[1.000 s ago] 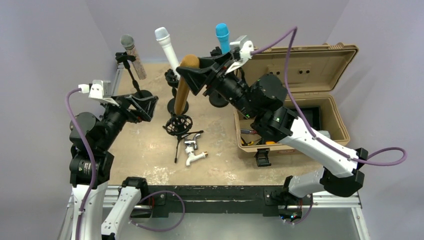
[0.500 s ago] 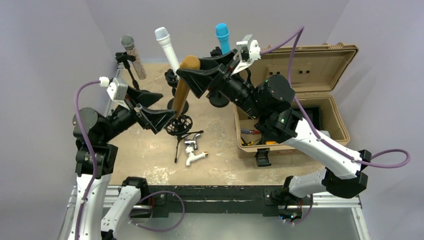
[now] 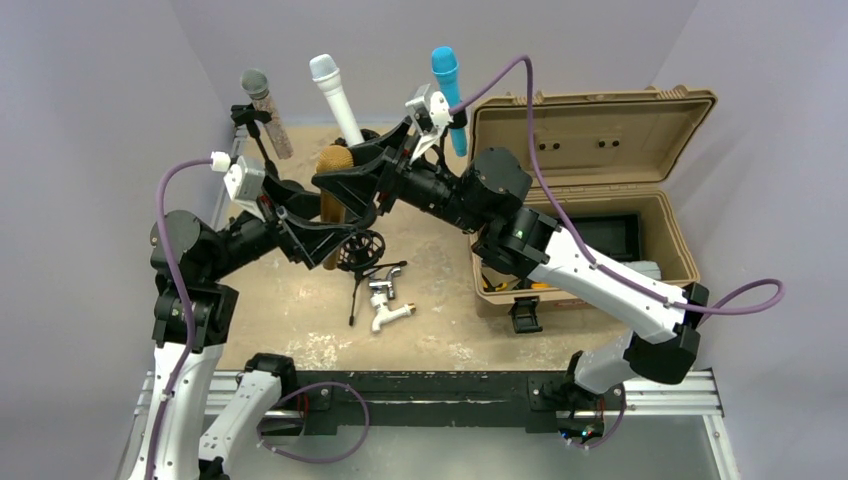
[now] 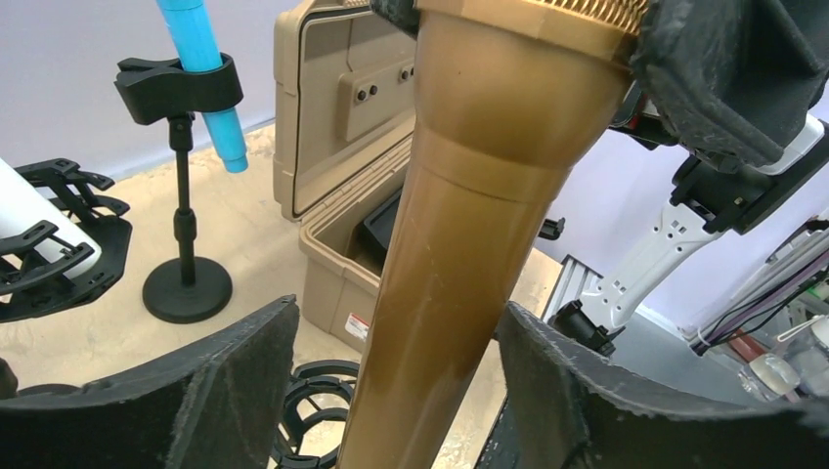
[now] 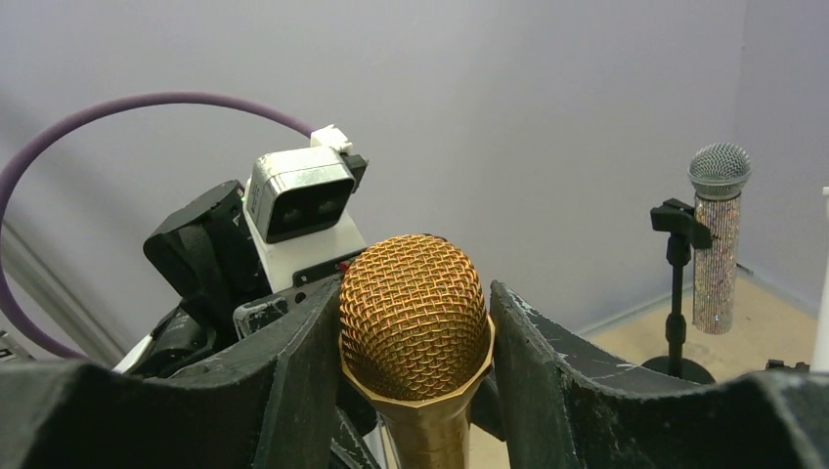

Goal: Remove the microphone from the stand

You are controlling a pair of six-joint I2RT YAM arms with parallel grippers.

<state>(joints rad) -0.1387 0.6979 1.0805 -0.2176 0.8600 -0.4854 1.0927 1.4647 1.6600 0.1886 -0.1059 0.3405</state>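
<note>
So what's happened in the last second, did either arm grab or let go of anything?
The right claw, still gripping the gold microphone by its head, carried it to the left. The left claw swung in towards it and now sits open around the microphone's body, not yet closed. The silver microphone, white microphone, blue microphone, tap and case stayed put.

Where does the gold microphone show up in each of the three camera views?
Top external: the gold microphone stands left of centre, in the upper half.
Left wrist: the gold microphone fills the centre, its body rising to the top edge.
Right wrist: the gold microphone shows its mesh head at bottom centre.
Shared landmark: the right claw around that head, visible in all three views.
</note>
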